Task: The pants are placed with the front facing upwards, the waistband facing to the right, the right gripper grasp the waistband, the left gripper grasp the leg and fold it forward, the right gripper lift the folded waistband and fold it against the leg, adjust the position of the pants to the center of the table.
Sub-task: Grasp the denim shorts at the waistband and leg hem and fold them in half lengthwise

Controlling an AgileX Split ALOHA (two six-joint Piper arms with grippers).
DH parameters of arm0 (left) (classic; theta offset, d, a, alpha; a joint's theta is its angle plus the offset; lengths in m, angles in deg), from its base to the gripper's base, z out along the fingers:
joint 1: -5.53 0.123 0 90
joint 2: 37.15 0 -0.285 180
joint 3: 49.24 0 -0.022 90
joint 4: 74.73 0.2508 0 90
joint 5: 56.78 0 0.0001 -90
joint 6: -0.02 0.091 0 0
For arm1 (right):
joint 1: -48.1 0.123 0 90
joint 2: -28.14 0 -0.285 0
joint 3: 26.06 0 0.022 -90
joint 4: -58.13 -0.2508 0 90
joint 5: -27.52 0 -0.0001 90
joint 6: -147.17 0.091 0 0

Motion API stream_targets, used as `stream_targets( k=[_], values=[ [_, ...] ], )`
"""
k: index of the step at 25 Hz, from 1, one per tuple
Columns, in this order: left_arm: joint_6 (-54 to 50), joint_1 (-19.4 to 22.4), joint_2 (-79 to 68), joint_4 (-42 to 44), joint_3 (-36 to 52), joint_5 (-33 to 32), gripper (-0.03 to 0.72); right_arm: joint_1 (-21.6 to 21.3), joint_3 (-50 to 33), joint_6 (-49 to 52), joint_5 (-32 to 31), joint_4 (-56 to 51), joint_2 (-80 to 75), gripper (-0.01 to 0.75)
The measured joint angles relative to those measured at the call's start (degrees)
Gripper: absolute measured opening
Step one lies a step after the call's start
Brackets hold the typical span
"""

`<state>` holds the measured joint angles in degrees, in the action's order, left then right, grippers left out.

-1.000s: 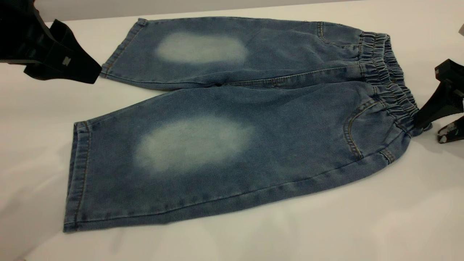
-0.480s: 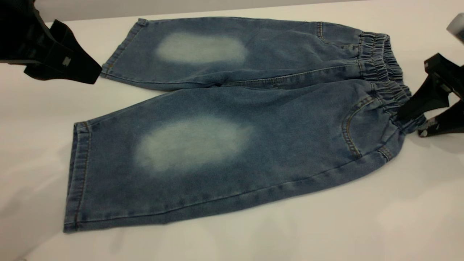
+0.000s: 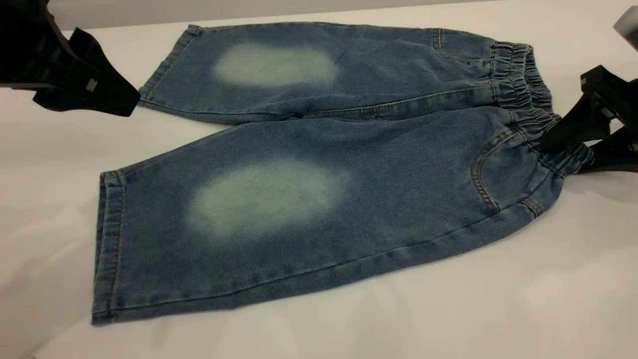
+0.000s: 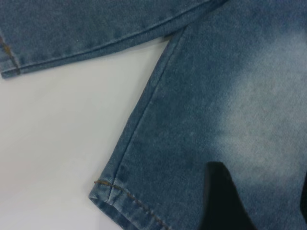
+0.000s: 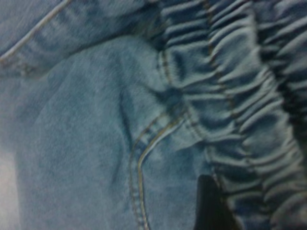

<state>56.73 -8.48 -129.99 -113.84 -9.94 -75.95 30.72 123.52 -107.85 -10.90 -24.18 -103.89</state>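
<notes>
The blue denim pants [image 3: 309, 164] lie flat on the white table [image 3: 448, 309], legs to the left and front side up. The ruffled waistband [image 3: 523, 94] is at the right. My right gripper [image 3: 560, 159] is shut on the waistband's near corner, one finger on top and one beneath, and that corner is lifted a little. In the right wrist view only one of its fingers [image 5: 207, 206] shows, against the gathered waistband [image 5: 240, 120]. My left gripper [image 3: 124, 99] hangs open beside the far leg's hem. In its wrist view the gripper [image 4: 261, 201] is above a faded leg [image 4: 201, 124].
Bare table [image 3: 65, 149] stretches to the left of the legs and along the near side. The table's back edge [image 3: 124, 26] runs close behind the far leg. A wedge of bare table [image 4: 72, 129] shows between the two legs.
My right gripper has moved left and up onto the waistband's near corner and closed on it, bunching and lifting the fabric. The pants shifted slightly. The left gripper has stayed put.
</notes>
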Motion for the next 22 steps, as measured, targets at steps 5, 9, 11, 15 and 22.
stream_targets(
  k=[5,9,11,15,22],
  values=[
    [0.0,0.0,0.0,0.0,0.0,-0.1,0.372,0.0,0.0,-0.2,-0.5,-0.6,0.0,0.351],
    [0.0,0.0,-0.1,0.0,0.1,-1.3,0.372,0.0,0.0,-0.2,-0.8,-0.6,0.0,0.284],
    [0.0,0.0,-0.8,0.1,0.1,-2.7,0.372,0.0,0.0,-0.2,-1.2,-0.6,0.1,0.226],
    [0.0,0.0,-4.0,0.9,0.1,-6.9,0.372,0.1,0.0,-0.4,-1.4,-1.2,0.1,0.122],
    [-0.5,0.0,-9.5,7.2,0.1,-8.9,0.372,0.1,0.0,-1.1,-1.7,-3.6,0.2,0.036]
  ],
)
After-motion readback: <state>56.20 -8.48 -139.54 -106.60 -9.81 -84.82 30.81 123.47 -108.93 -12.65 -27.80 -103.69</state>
